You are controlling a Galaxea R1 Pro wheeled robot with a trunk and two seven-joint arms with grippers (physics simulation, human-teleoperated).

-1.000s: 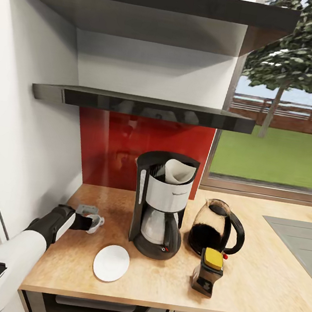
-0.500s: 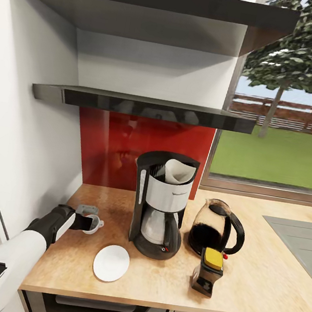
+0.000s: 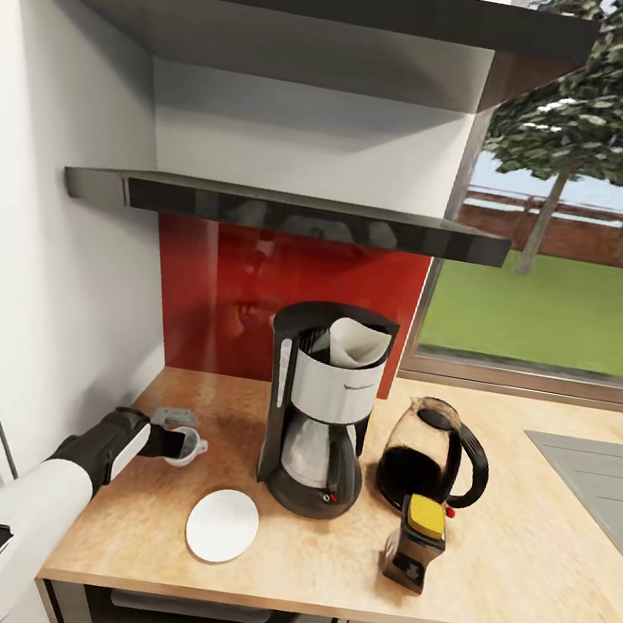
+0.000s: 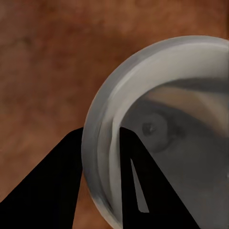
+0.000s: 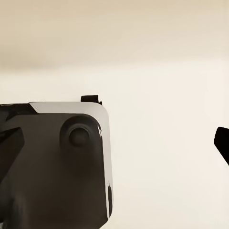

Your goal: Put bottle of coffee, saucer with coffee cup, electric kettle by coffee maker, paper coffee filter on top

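white coffee cup point(image 3: 186, 447) and saucer point(image 3: 222, 525), light wood-grain kitchen countertop point(image 3: 512, 568), red backsplash point(image 3: 223, 297).

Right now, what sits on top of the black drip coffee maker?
A white paper cone filter sits in the open top of the black drip coffee maker, wavy rim showing. Its lower tip is hidden inside the machine.

Left arm extended forward low, left gripper point(image 3: 183, 445) closed across the coffee cup point(image 3: 186, 449) rim.
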